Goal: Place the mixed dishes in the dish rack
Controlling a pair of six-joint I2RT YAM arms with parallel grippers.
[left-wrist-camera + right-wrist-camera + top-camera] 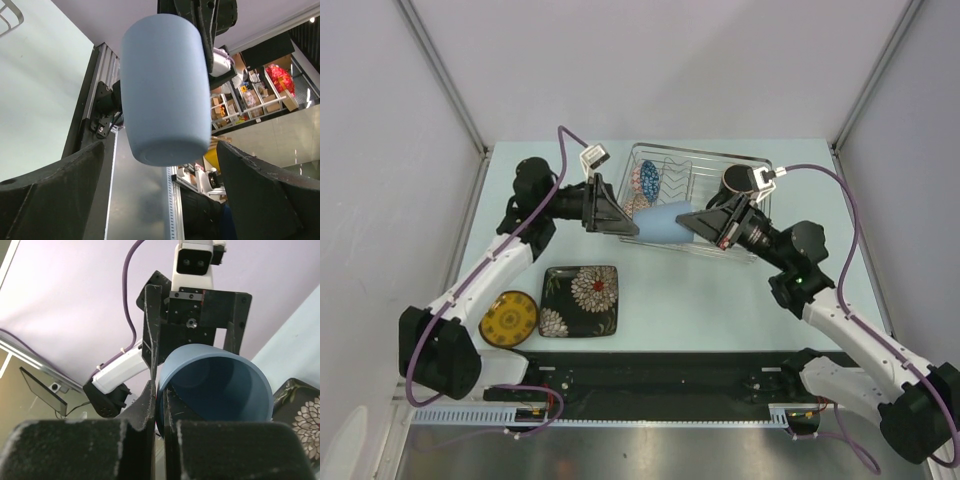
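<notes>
My right gripper (685, 222) is shut on the rim of the light-blue cup (663, 222), one finger inside and one outside, and holds it sideways in the air in front of the dish rack (763, 163). In the right wrist view the gripper (160, 390) pinches the cup's wall (220, 385). My left gripper (623, 222) stands open facing the cup's base (165, 85), its fingers (55, 195) apart on either side without touching. The black square floral plate (582, 301) and the small yellow plate (509, 316) lie on the table at the near left.
In the rack stand a blue patterned bowl (649, 178) and a beige-pink bowl (635, 186) at its left end, and a black mug (738, 180) at its right. A black rail (660, 370) runs along the table's near edge.
</notes>
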